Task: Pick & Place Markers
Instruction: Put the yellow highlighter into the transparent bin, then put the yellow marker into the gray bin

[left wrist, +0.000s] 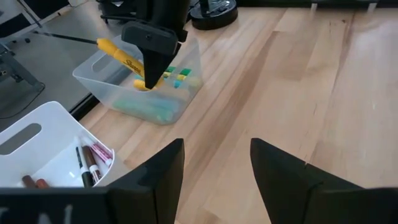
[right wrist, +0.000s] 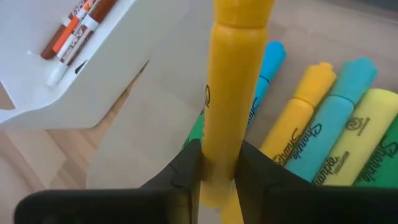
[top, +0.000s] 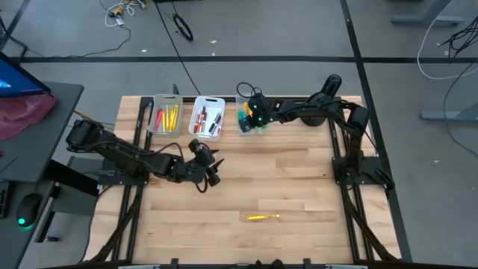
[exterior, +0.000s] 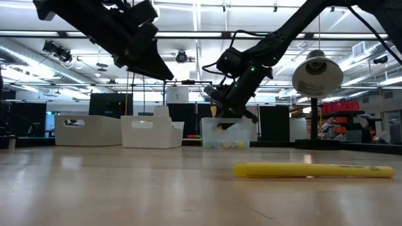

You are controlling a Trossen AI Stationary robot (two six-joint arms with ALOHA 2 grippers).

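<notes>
My right gripper (top: 254, 112) hovers over the clear bin (top: 252, 124) at the table's far edge, shut on a yellow marker (right wrist: 229, 93). Blue, teal, green and yellow markers (right wrist: 336, 143) lie in that bin. One yellow marker (top: 263, 217) lies flat on the bare wood near the front, also in the low view (exterior: 314, 170). My left gripper (top: 210, 169) hangs open above the table, left of centre, its fingers (left wrist: 166, 174) holding nothing. A greyish bin and a white bin (top: 164, 116) (top: 208, 117) hold yellow, red and black markers. My right gripper pinches the yellow marker's barrel (right wrist: 219, 163) between its two fingers (right wrist: 186, 177), which lie across it. It comes from above, pointing down. The marker is tilted: one end (left wrist: 106, 45) sticks out to the side and the other (left wrist: 143, 84) dips into the clear bin.
The three bins stand in a row along the far edge. The right arm's base (top: 351, 168) stands on the table's right side and the left arm (top: 112, 149) stretches in from the left. Bare wood lies around the yellow marker at the front.
</notes>
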